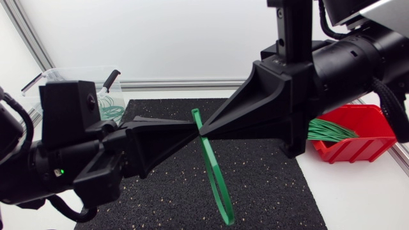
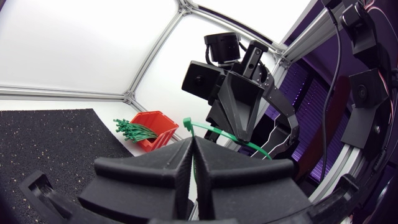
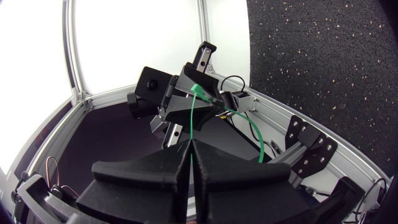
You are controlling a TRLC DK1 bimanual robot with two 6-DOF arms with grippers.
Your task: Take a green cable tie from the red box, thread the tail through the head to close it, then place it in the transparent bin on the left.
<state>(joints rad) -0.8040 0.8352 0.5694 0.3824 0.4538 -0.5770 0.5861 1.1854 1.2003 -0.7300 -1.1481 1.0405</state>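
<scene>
left gripper (image 1: 193, 134) and right gripper (image 1: 205, 130) fingers both pinched shut on green cable tie (image 1: 215, 176) mid-air; a slack or twisting pinch could've let it slip and drop.

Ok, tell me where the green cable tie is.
Head view, centre: the green cable tie hangs above the black mat, pinched by the left gripper and right gripper.

The right tool (image 3: 191, 149) has both fingers pressed together on a green tie (image 3: 192, 118), which rises straight from their tips to the left tool (image 3: 199, 87) just ahead. That tool's fingers pinch the tie's far end, and the strap arcs away beside both tools. A black speckled mat (image 3: 323, 62) lies beyond
</scene>
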